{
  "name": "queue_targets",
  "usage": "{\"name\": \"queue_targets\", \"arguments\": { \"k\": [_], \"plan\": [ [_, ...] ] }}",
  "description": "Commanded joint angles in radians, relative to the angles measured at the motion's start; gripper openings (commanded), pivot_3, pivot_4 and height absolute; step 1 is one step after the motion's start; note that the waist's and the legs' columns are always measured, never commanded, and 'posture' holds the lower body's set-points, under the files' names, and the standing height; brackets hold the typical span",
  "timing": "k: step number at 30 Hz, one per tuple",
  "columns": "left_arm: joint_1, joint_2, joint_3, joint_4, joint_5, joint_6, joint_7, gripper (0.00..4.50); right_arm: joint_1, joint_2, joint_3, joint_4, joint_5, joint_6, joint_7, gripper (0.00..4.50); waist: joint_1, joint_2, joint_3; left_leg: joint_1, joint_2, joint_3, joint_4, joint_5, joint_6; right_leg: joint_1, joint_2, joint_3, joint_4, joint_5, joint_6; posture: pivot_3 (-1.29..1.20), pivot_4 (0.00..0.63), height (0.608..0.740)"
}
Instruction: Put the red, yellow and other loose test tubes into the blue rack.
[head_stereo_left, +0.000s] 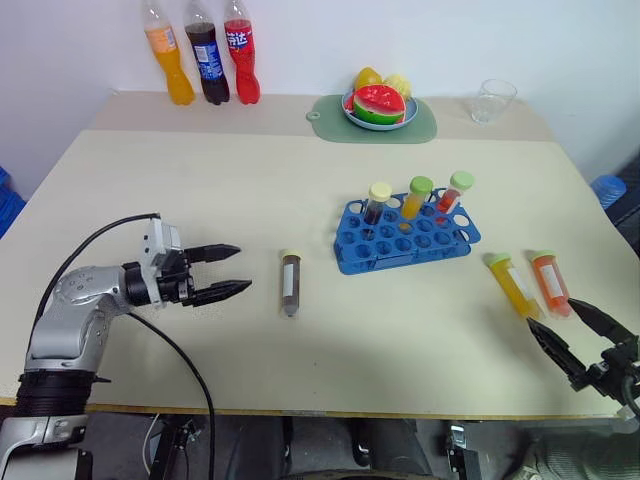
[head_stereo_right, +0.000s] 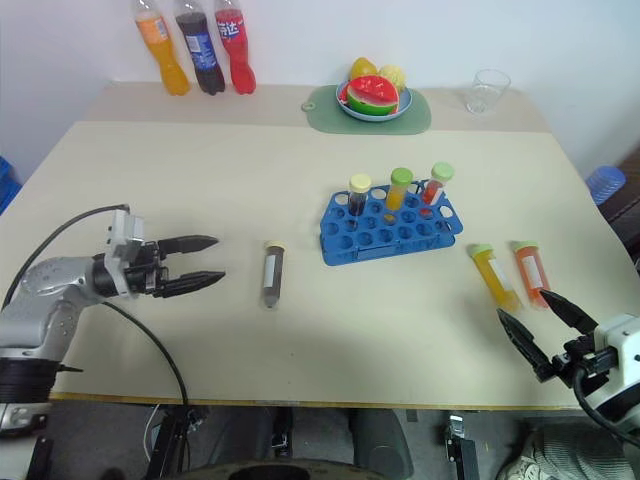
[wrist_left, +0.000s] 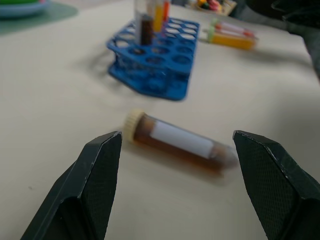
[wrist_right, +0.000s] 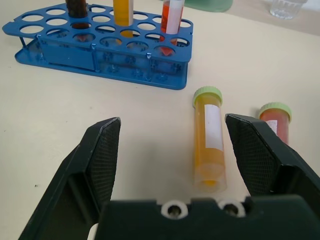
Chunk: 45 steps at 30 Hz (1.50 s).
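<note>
The blue rack (head_stereo_left: 405, 236) stands mid-table with three capped tubes upright in its back row. A dark brown tube (head_stereo_left: 290, 283) with a pale-yellow cap lies flat left of the rack. My left gripper (head_stereo_left: 232, 271) is open, level, a short way left of that tube and pointing at it; the brown tube (wrist_left: 177, 143) lies ahead of the open fingers. A yellow tube (head_stereo_left: 511, 283) and an orange-red tube (head_stereo_left: 550, 282), both green-capped, lie side by side right of the rack. My right gripper (head_stereo_left: 572, 330) is open just in front of them, with the yellow tube (wrist_right: 209, 137) ahead of the gap.
Three soda bottles (head_stereo_left: 205, 55) stand at the far left edge of the table. A green mat with a plate of fruit (head_stereo_left: 379, 106) and a clear glass (head_stereo_left: 493, 100) sit at the back. A black cable (head_stereo_left: 180, 360) hangs from the left arm.
</note>
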Motion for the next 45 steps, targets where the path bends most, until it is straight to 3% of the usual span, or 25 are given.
{"name": "queue_targets", "arguments": {
  "k": [1,10,13,19,29,36,45],
  "plan": [
    [-0.013,-0.007,0.004,-0.017,0.011,-0.038,0.004,3.65,0.001,0.007,-0.041,-0.008,0.009,-0.016,0.009,3.70,0.002,0.000,0.000,0.000,0.000,0.000,0.000,0.000,0.000,0.000,0.000,0.000,0.000,0.000,0.000,0.00,0.150,0.740],
    [-0.075,-0.026,-0.030,-0.056,-0.036,-0.007,-0.072,3.65,-0.067,-0.022,-0.061,0.070,-0.008,-0.027,0.001,3.70,0.004,0.000,0.000,-0.001,-0.002,0.001,0.000,0.000,0.000,0.000,0.000,0.000,0.000,0.000,0.000,0.00,0.150,0.740],
    [-0.116,-0.025,-0.061,-0.070,-0.051,0.021,-0.114,3.65,-0.132,-0.086,-0.062,0.100,-0.005,0.057,-0.023,3.70,0.002,0.000,0.000,-0.001,-0.002,0.001,0.000,0.000,0.000,0.000,0.000,0.000,0.000,0.000,0.000,0.00,0.150,0.740],
    [-0.181,-0.073,-0.152,-0.063,0.024,-0.075,-0.148,3.65,-0.411,-0.265,0.022,0.256,-0.003,0.314,-0.096,3.70,-0.003,0.000,0.000,0.000,-0.003,0.001,0.001,0.000,0.001,0.001,0.001,0.001,0.000,0.000,0.000,0.00,0.150,0.740],
    [-0.207,-0.101,-0.181,-0.076,0.028,-0.064,-0.141,3.65,-0.796,-0.505,0.266,0.573,-0.056,0.730,-0.053,3.70,0.002,0.000,0.001,-0.001,-0.003,0.001,0.001,0.000,0.001,0.000,0.003,0.002,0.000,0.000,0.000,0.00,0.150,0.740],
    [-0.168,-0.082,-0.168,-0.113,0.015,-0.041,-0.129,3.65,-0.998,-0.584,0.468,0.821,-0.163,0.774,0.087,3.70,-0.001,0.001,0.001,-0.002,-0.003,0.001,0.001,0.000,0.001,-0.001,0.004,0.002,0.000,0.000,0.000,0.00,0.150,0.740],
    [-0.123,-0.058,-0.150,-0.173,-0.002,-0.007,-0.101,3.65,-1.234,-0.553,0.682,1.095,-0.315,0.755,0.261,3.70,-0.019,0.001,0.001,-0.002,-0.003,0.002,0.001,0.000,0.001,-0.001,0.004,0.002,0.001,0.000,0.000,0.00,0.150,0.740]
  ]
}}
